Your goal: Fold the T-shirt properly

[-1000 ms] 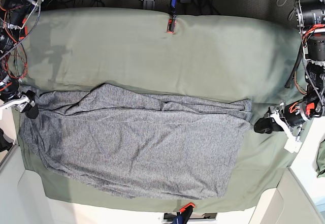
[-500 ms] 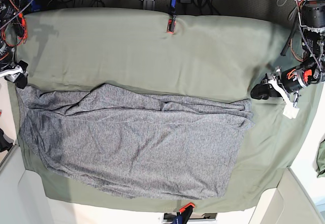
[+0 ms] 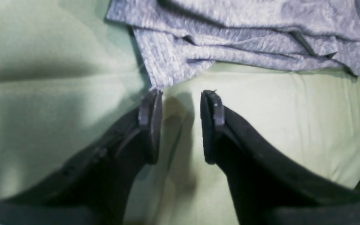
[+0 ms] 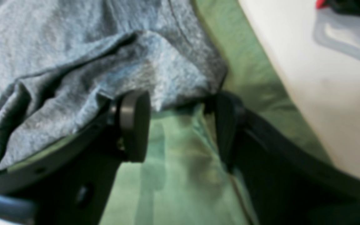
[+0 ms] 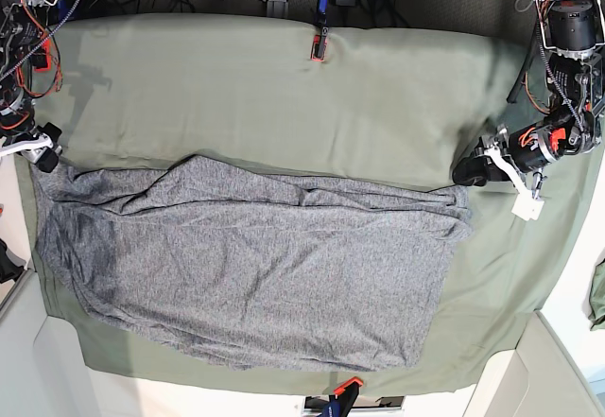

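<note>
The heather-grey T-shirt (image 5: 255,266) lies spread and wrinkled across the near half of the olive-green table cloth (image 5: 284,95). My left gripper (image 5: 465,173) is open and empty, just off the shirt's far right corner. In the left wrist view that gripper (image 3: 180,97) hovers over bare cloth, and the shirt's folded corner (image 3: 230,37) ends right at one fingertip (image 3: 151,103). My right gripper (image 5: 47,155) is open at the shirt's far left corner. In the right wrist view that gripper (image 4: 180,125) straddles the shirt's edge (image 4: 73,56), not closed on it.
A red-and-black clamp (image 5: 319,46) pins the cloth at the far edge and an orange clamp (image 5: 345,386) at the near edge. Cables (image 5: 28,39) hang at the far left. A white surface (image 4: 308,62) borders the cloth beside the right gripper.
Both grippers have moved toward the far side of the table, the left one also inward to the shirt's far right corner. The shirt lies much as before.
</note>
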{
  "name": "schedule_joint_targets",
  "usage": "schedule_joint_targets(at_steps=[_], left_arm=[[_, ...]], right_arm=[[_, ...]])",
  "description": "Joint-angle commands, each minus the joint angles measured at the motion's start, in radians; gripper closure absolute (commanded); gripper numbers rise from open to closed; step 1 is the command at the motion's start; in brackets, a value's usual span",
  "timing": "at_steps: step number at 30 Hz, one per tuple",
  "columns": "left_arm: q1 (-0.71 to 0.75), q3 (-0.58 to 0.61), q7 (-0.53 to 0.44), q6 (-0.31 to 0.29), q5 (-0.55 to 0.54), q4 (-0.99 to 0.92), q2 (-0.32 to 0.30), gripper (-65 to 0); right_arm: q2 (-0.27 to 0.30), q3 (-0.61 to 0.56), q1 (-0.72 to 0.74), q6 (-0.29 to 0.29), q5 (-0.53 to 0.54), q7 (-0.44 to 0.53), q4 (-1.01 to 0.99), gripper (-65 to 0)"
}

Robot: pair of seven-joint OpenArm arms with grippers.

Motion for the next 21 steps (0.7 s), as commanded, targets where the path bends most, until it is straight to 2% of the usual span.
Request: schedule_joint_targets(at_steps=[1,5,10,17,21], left_arm=[[-0.017,-0.007,-0.018,-0.009,-0.013,0.016,-0.019,-23.5],[-0.017,-0.007,-0.018,-0.009,0.032,0.016,-0.019,-25.4],[-0.017,-0.007,-0.066,-0.009,0.06,0.016,-0.019,-33.2],[-0.018,-0.007,-0.106,-0.009,0.086,0.016,-0.011,-33.2],[-0.018,-0.007,-0.192,-0.009,0.178,0.016,0.018,-33.2]], right_arm=[[0.019,-0.004,0.033,0.003,0.005,0.027,0.001,-33.0],[0.019,-0.016,0.082,0.003,-0.009,0.027,-0.074,-33.0],[0.015,-0.016,0.129,0.002,-0.008,0.027,-0.136,-33.0],[0.014,-0.016,0.133,0.005,-0.001,0.027,-0.136,-33.0],[0.014,-0.016,0.131,0.005,-0.002,0.027,-0.136,-33.0]])
